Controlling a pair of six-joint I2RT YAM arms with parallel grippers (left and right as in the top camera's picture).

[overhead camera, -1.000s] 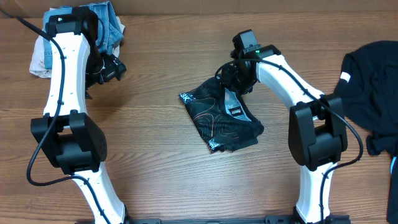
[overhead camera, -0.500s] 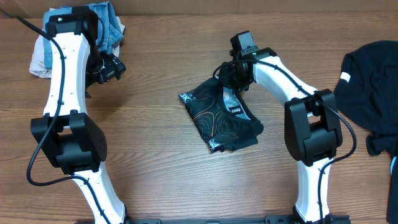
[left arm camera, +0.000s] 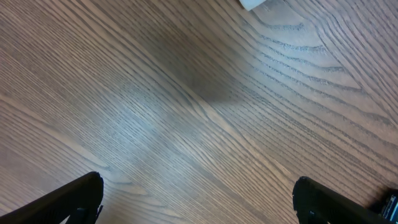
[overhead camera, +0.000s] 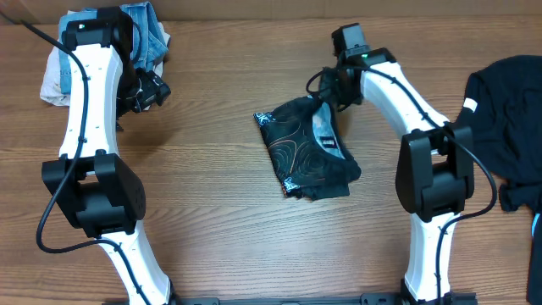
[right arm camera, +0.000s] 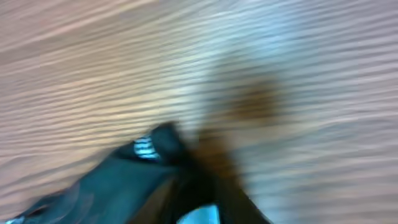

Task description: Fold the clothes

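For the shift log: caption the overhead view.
Right claw at the top edge of the black jersey; left claw open beside a clothes heap.

thin cloth jersey (overhead camera: 309, 157), matt wood-grain tbl (overhead camera: 212, 212)

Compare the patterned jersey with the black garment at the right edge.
The jersey carries orange contour lines; the black garment is plain with one white patch. The jersey is a small compact bundle; the black garment is larger and runs out of view. Both are dark cloth.
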